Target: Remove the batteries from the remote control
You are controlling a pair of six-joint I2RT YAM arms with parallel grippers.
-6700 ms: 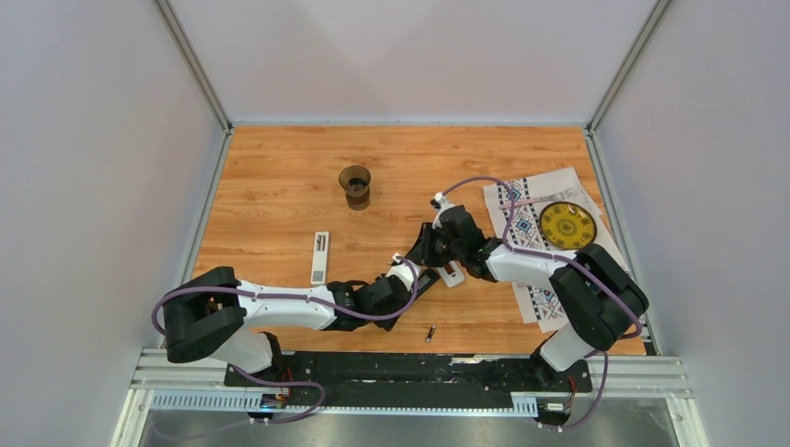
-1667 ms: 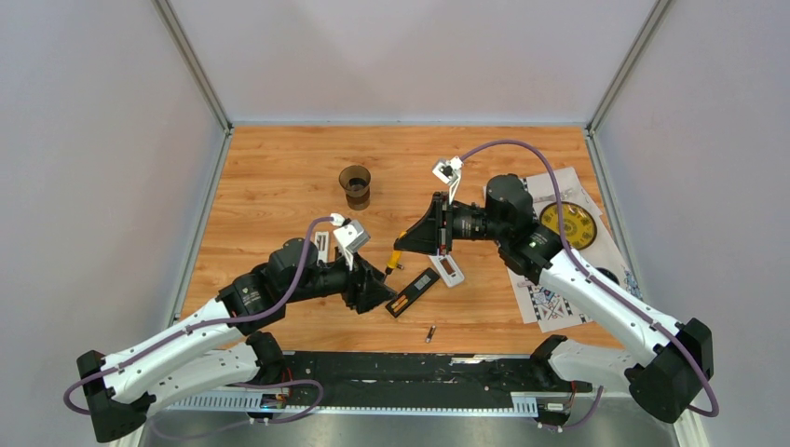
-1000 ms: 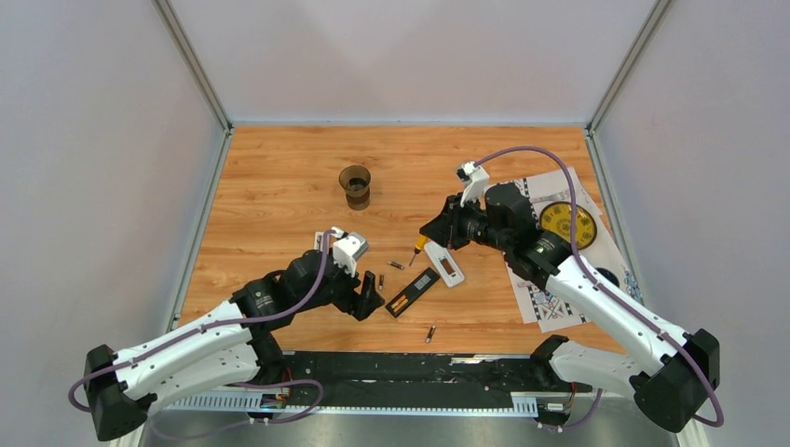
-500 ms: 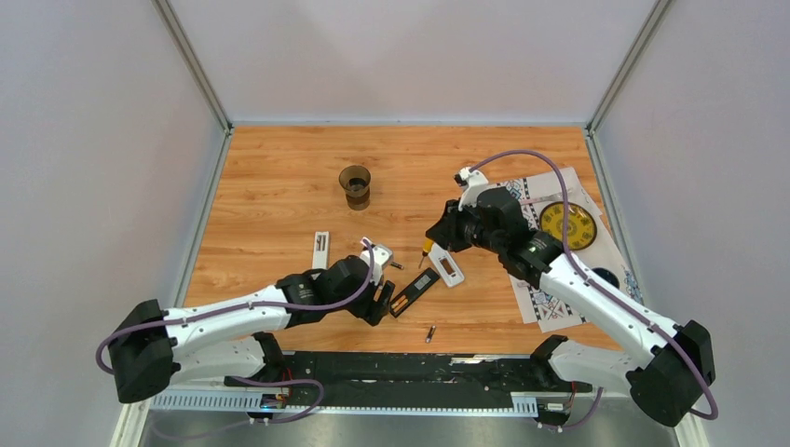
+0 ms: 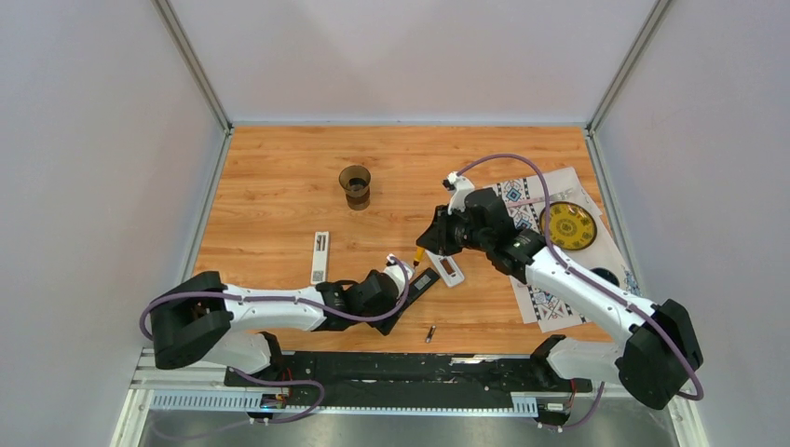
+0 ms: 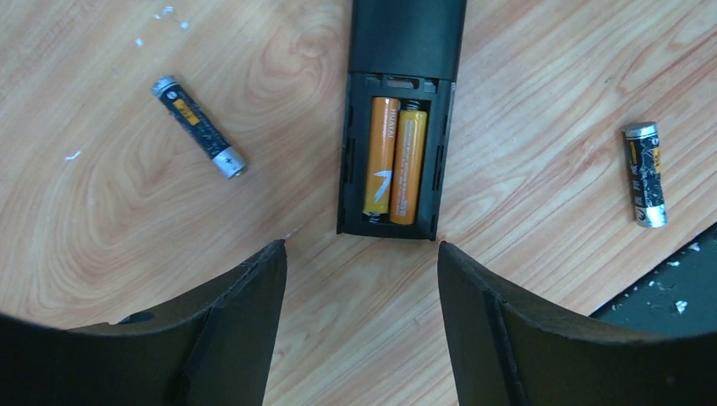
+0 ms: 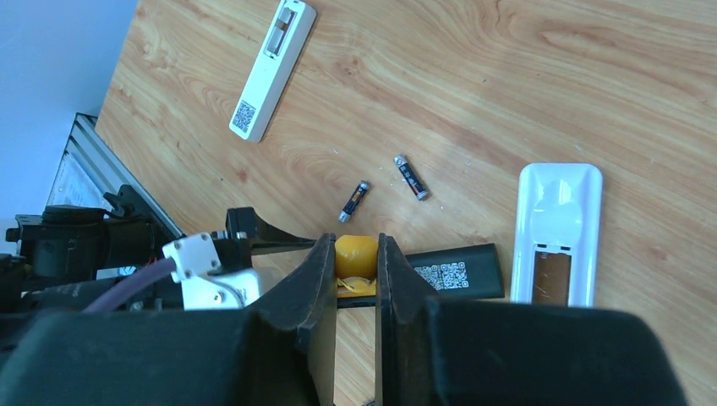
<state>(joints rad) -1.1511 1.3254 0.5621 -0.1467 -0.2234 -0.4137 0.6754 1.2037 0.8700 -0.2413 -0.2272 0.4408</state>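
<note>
A black remote (image 6: pixel 397 127) lies back-up with its compartment open and two orange batteries (image 6: pixel 393 161) side by side inside. My left gripper (image 6: pixel 362 249) is open and empty, just short of the compartment end; in the top view it (image 5: pixel 399 279) meets the remote (image 5: pixel 419 282). Two dark grey batteries lie loose on either side, one left (image 6: pixel 199 127) and one right (image 6: pixel 645 174). My right gripper (image 7: pixel 356 241) is shut on a yellow-orange screwdriver handle (image 7: pixel 355 256) above the black remote (image 7: pixel 457 272). Another loose battery (image 5: pixel 429 333) lies near the front edge.
A white remote (image 5: pixel 450 269) with an open empty compartment lies right of the black one. A second white remote (image 5: pixel 320 257) lies to the left. A brown cup (image 5: pixel 355 184) stands at the back. A patterned cloth (image 5: pixel 550 298) with a yellow disc (image 5: pixel 567 225) lies at the right.
My left arm has swung down and right, bringing the open gripper to the black remote's end. My right gripper has lowered the screwdriver slightly toward the black remote.
</note>
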